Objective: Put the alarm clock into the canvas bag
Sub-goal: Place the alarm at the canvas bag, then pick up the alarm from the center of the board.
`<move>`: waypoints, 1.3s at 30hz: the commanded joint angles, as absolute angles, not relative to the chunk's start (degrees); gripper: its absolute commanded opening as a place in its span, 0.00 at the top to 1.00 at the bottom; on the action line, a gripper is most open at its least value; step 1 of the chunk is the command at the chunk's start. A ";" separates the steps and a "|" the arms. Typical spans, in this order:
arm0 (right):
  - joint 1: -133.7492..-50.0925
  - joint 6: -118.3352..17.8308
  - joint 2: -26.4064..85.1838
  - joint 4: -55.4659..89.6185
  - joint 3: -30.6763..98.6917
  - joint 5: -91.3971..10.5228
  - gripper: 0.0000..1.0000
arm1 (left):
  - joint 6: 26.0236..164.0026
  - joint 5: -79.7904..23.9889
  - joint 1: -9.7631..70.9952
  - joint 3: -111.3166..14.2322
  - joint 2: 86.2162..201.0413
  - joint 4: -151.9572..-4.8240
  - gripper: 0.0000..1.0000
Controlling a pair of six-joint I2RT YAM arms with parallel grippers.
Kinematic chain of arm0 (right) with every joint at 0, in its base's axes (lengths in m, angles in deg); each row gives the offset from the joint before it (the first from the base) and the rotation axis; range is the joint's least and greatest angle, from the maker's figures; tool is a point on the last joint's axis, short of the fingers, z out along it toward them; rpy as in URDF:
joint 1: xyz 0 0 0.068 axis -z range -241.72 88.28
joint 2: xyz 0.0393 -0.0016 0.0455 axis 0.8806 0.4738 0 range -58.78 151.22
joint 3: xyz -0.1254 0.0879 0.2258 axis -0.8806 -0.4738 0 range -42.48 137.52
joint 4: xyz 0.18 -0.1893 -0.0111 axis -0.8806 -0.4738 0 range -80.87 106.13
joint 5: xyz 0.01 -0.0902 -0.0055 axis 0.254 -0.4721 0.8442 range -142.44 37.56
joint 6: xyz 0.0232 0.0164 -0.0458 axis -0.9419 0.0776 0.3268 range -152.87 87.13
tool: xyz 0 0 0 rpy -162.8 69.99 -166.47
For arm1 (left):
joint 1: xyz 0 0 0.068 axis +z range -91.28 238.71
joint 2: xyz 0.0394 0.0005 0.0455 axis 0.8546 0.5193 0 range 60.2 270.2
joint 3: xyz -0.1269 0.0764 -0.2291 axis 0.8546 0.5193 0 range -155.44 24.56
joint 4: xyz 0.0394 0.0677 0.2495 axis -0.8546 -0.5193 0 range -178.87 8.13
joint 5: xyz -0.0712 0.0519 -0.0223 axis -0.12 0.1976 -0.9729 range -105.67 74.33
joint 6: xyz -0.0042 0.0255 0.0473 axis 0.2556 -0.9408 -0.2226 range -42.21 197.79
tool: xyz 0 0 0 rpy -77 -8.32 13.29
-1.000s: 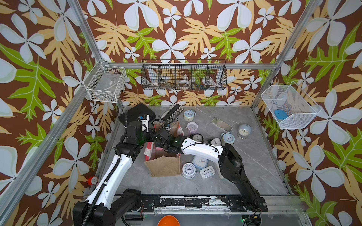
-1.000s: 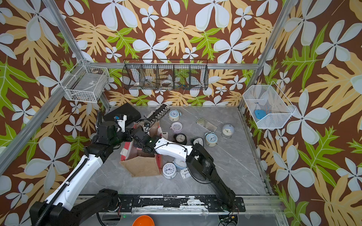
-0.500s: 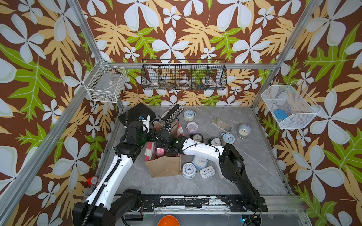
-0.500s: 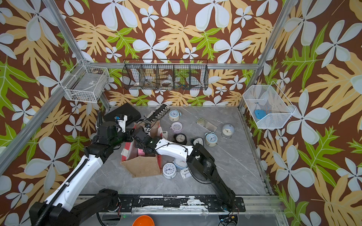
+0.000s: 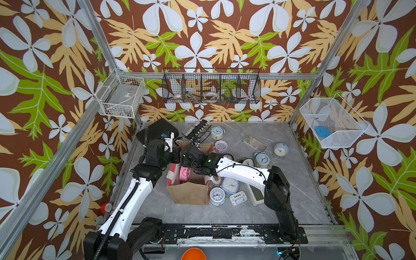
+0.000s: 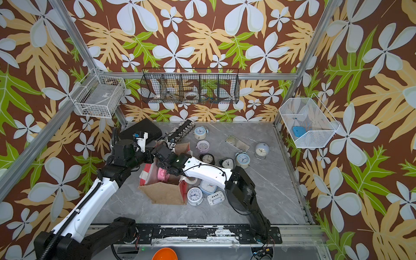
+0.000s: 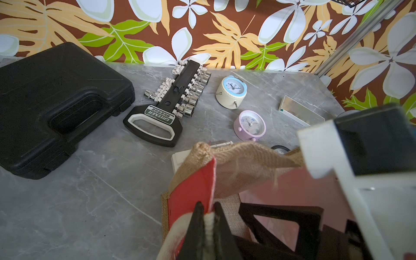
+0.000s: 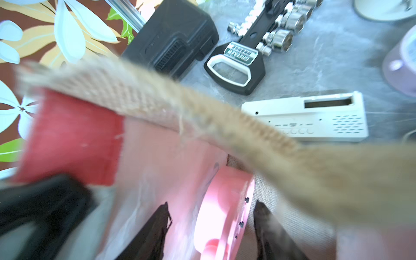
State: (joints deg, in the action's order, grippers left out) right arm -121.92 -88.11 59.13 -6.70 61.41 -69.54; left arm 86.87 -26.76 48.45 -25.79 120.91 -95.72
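Top views, bag: the canvas bag point(image 5: 188, 193) stands mouth-up on the tabletop point(image 5: 292, 198) between the two arms, seen in both top views.
Top views, left hand: the left hand point(image 5: 176, 159) meets the bag's striped side at the rim. I judge it is there to hold the soft mouth spread.
Top views, clock: the pink alarm clock point(image 5: 185, 174) lies inside the bag against the striped side. It sits under the right hand point(image 5: 188, 167), which reaches down into the mouth.
Top views, surroundings: a white round clock point(image 5: 216, 195) sits just beside the bag's outer wall, with more clocks crowded under the right forearm. A black case point(image 5: 157, 131) and a socket rail point(image 5: 195, 130) lie behind the bag.
Left wrist, grip: the fingers point(image 7: 198, 216) are clamped on the rim with the white strap pinched between them.
Left wrist, obstruction: the burlap back wall sags across the opening, and the right arm fills the rest.
Right wrist, hand: the jaws stand apart with a finger on each side of the clock. A gap shows beside one finger, so I judge the clock released, lying on edge on the woven floor.
Right wrist, way out: the blurred burlap rim hangs close over the fingers and may snag on lifting. A flat white digital clock point(image 8: 310, 117) lies just outside that wall.
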 commanded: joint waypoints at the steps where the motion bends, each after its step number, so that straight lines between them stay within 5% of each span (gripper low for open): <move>1: -121.84 -86.77 57.52 -8.42 60.63 -71.68 0.41 | 86.58 -27.76 48.34 -26.24 121.02 -94.66 1.00; 22: -118.01 -65.34 40.43 -19.21 57.73 -72.86 0.42 | 86.58 -26.31 48.34 -26.33 119.73 -94.60 0.91; 39: -104.93 -62.22 18.46 -26.20 32.56 -72.46 0.43 | 86.08 -25.83 48.34 -26.33 119.61 -94.86 0.97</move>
State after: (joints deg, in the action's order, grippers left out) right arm -106.43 -62.63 20.77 -23.97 35.45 -72.53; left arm 86.50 -26.20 48.43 -25.85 119.97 -96.18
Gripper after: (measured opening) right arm 0.570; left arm 0.091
